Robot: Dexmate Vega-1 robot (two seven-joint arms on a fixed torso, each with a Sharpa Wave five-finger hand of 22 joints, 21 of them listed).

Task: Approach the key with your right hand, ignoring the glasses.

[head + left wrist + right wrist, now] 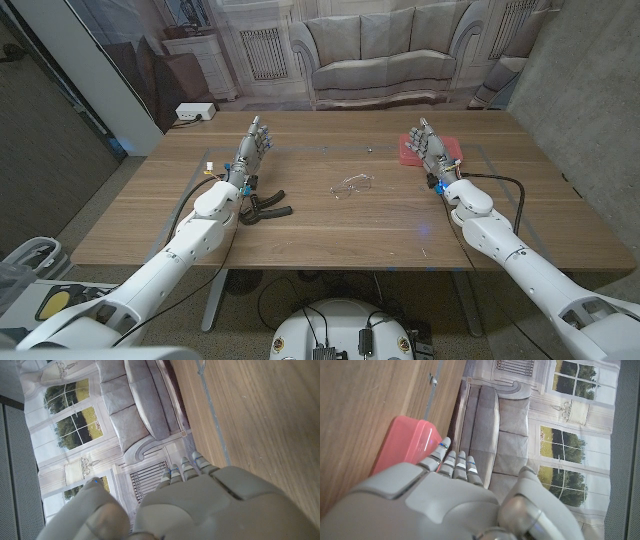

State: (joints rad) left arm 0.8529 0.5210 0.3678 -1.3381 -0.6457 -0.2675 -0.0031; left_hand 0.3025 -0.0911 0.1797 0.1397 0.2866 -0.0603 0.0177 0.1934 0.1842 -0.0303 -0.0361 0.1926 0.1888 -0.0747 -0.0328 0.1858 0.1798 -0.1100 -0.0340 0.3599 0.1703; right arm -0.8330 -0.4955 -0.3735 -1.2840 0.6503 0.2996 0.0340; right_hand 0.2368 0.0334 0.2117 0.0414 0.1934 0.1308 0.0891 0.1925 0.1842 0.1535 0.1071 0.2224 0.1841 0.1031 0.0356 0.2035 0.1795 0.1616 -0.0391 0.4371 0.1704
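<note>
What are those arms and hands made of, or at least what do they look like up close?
Both arms are smooth white shells with rounded segments. The left hand and right hand are light grey, human-shaped, with jointed fingers carrying small blue marks near the tips. A black cable loops out beside the right wrist, and dark cabling runs along the left forearm too.

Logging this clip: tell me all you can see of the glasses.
The glasses are clear and frameless-looking, with thin see-through lenses and arms, likely plastic. They lie alone on the table near its middle, between the two hands and touched by neither. Whether they are folded is too small to tell.
</note>
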